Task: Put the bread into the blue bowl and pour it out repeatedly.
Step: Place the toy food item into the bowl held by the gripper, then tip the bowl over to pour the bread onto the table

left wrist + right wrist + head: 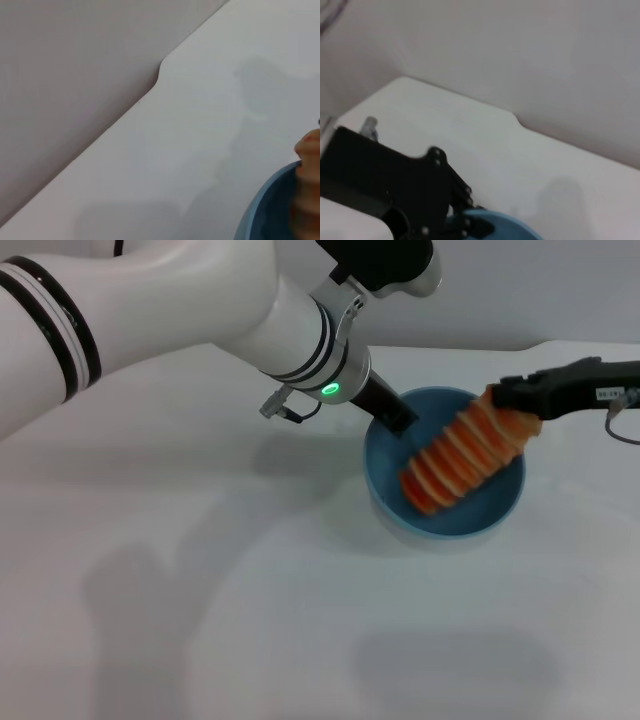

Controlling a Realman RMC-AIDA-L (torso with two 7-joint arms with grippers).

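On the white bench (200, 620), left end effector (398, 418) pinches the bowl (385, 475) at its far-left rim; bread (465, 453) leans inside, striped side up, its upper end clamped by right end effector (512, 400).

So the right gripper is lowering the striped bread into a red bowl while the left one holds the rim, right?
Not quite: the bowl is light blue, not red, as the head view shows. The right gripper does hold the striped bread over it, and the left gripper is at the rim.
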